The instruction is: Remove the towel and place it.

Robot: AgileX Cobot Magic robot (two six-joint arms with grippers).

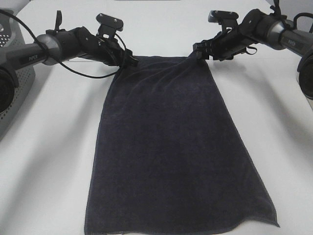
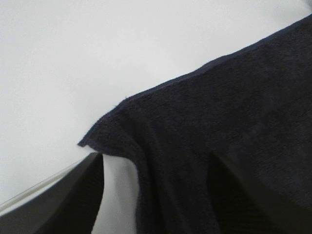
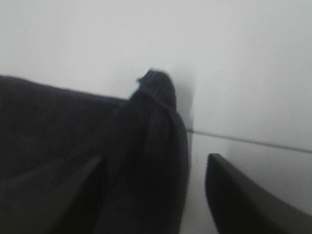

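Note:
The dark navy towel (image 1: 176,147) lies spread flat on the white table (image 1: 54,161), its long side running from the far middle to the near edge. My left gripper (image 1: 131,61) is at its far left corner and my right gripper (image 1: 195,53) at its far right corner. In the left wrist view the left gripper (image 2: 156,158) stands open, and the towel corner (image 2: 126,126) rests loose between the spread fingers (image 2: 63,200). The right gripper (image 3: 156,158) is open too, and a bunched corner (image 3: 156,112) stands up between its fingers (image 3: 243,200).
A grey perforated basket (image 1: 17,73) stands at the far left edge of the table, behind the left arm. A black cable (image 1: 83,73) loops under that arm. The towel's near edge reaches the bottom of the exterior high view.

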